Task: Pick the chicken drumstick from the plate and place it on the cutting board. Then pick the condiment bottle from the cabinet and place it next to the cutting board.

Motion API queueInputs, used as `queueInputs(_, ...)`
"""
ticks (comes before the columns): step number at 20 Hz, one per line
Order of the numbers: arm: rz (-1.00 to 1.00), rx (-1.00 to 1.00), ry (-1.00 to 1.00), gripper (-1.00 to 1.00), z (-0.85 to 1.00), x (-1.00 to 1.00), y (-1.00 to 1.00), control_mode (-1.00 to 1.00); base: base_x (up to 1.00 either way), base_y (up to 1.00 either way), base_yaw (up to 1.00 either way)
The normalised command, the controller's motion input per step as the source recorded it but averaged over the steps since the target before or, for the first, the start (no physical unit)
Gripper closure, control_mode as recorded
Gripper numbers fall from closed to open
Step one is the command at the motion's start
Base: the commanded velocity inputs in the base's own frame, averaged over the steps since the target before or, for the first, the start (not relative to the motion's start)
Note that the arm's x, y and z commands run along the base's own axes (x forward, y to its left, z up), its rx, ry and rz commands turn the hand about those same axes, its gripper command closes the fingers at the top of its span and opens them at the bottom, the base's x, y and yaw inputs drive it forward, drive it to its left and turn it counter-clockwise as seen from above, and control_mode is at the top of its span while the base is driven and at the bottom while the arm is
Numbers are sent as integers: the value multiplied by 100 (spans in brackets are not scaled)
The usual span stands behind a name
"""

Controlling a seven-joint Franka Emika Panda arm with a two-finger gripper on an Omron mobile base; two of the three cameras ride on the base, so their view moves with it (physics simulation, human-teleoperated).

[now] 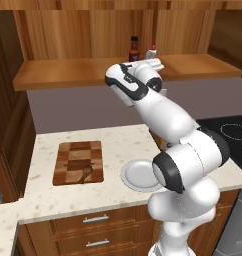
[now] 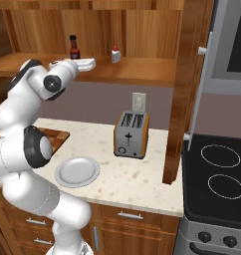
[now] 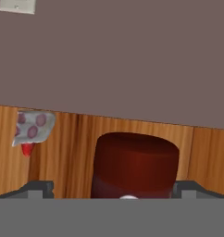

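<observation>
Flanking slim (glossy) condiment bottle (image 3: 134, 164), open gripper (image 3: 111, 189)

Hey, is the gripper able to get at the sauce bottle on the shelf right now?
Probably yes. In the hand view the bottle sits close ahead between the open jaws, with nothing in front of it. The small white object stands off to one side, apart from it on the shelf.
</observation>
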Motion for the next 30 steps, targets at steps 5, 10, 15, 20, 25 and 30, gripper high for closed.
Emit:
queueInputs(5, -4, 6, 4, -100, 25, 5, 21, -100, 0, 0, 0)
queueInputs(10, -3, 2, 4, 100, 15, 2, 29, -100, 0, 0, 0)
queueInputs(15, -3, 0, 1, 100, 3, 0, 35, -100, 0, 0, 0)
queueInputs(20, -2, 0, 0, 100, 5, 0, 24, -100, 0, 0, 0)
queueInputs(25, -3, 0, 0, 100, 21, 0, 6, -100, 0, 0, 0)
queueInputs(30, -3, 1, 0, 100, 34, -12, 0, -100, 0, 0, 0)
